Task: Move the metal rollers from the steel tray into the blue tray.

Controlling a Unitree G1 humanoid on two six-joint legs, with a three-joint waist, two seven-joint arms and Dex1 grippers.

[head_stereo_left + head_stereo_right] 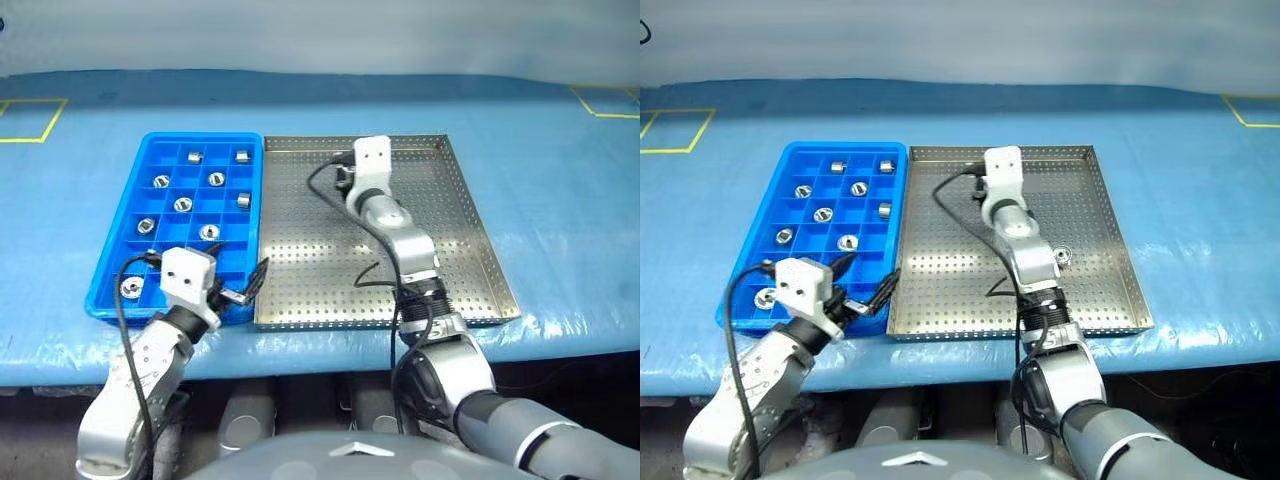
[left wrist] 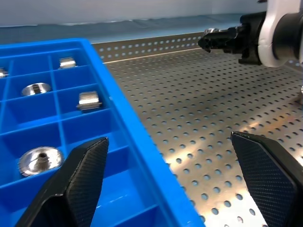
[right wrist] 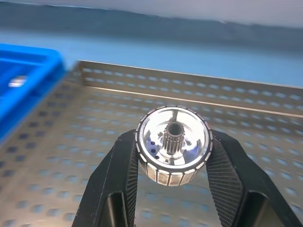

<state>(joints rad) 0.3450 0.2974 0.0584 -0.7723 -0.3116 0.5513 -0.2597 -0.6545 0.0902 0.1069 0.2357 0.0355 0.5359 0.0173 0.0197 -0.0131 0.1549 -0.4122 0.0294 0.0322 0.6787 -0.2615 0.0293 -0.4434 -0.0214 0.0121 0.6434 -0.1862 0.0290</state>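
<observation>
The steel tray lies to the right of the blue tray. Several metal rollers sit in separate compartments of the blue tray. One roller lies on the steel tray near its right side. My right gripper is shut on a shiny roller and holds it above the far left part of the steel tray, near my right gripper's tip. At the near edge, where the two trays meet, my left gripper stands open and holds nothing.
Both trays rest on a blue cloth-covered table. Yellow tape marks sit at the far corners. Black cables run along both arms. The table's front edge lies just below the trays.
</observation>
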